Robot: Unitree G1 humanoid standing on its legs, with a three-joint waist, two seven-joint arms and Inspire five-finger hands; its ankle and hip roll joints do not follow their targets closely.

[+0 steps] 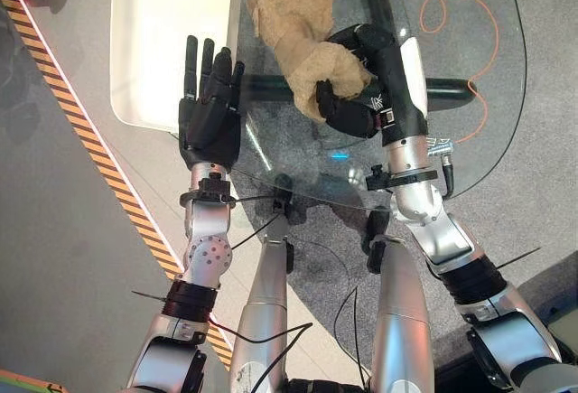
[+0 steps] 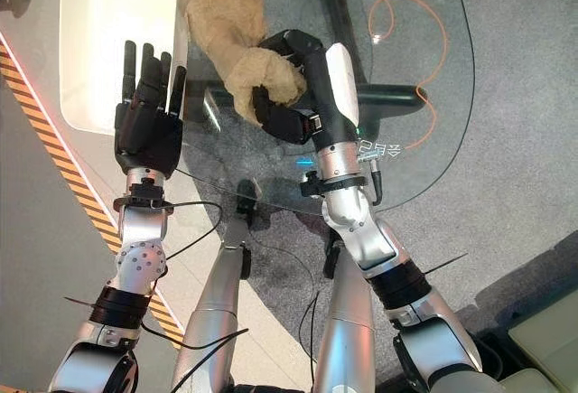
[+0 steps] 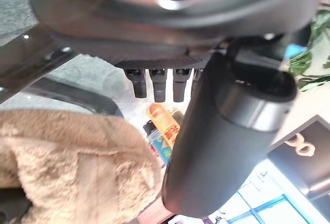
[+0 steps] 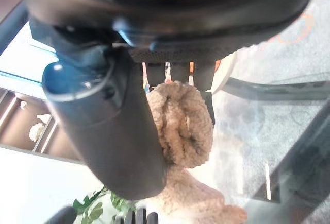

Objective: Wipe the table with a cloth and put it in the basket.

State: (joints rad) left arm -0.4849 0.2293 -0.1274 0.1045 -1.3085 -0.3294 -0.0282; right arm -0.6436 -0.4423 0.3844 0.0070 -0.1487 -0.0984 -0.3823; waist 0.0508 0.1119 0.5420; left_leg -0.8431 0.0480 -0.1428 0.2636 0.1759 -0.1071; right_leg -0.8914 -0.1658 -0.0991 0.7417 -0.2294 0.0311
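Observation:
A tan cloth is held up bunched above the glass table, stretching away from me toward the far edge. My right hand is shut on the near end of the cloth, fingers and thumb curled round a thick fold. My left hand hovers at the table's left edge with its fingers straight and nothing in it. The cloth is just to its right, apart from it.
A white tub-like object stands on the left part of the table. An orange cord loops under the glass at the far right. A yellow-black striped line runs along the floor on the left.

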